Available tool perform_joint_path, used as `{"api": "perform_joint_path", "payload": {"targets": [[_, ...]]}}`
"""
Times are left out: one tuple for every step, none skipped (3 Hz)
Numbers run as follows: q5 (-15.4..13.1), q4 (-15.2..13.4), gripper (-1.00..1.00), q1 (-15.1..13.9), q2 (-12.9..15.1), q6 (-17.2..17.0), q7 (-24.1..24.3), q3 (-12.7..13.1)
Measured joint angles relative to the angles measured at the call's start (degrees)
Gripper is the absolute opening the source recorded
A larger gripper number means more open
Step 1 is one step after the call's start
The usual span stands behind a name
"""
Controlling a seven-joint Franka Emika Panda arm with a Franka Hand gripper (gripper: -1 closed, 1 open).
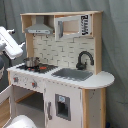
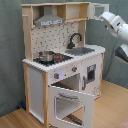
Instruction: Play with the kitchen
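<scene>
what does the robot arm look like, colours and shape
The arm is glossy white with rounded, tube-like segments and darker grey bands at the joints, as seen in the second exterior view. In the first exterior view, another white rounded link shows beside the kitchen. No cables or markings can be made out.

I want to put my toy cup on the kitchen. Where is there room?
The rounded counter end beside the sink is bare, past the black faucet. The stove is crowded: a small pot sits there. The oven door hangs open, blocking the front.
</scene>
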Motion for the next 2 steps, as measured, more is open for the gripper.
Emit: {"api": "perform_joint_path", "payload": {"targets": [[-4.5,0.0,1.00,0.1,0.0,-1.0,4.6,-2.1],[-9.5,0.1,1.00,0.2,0.0,-2.2,9.6,-4.3]]}}
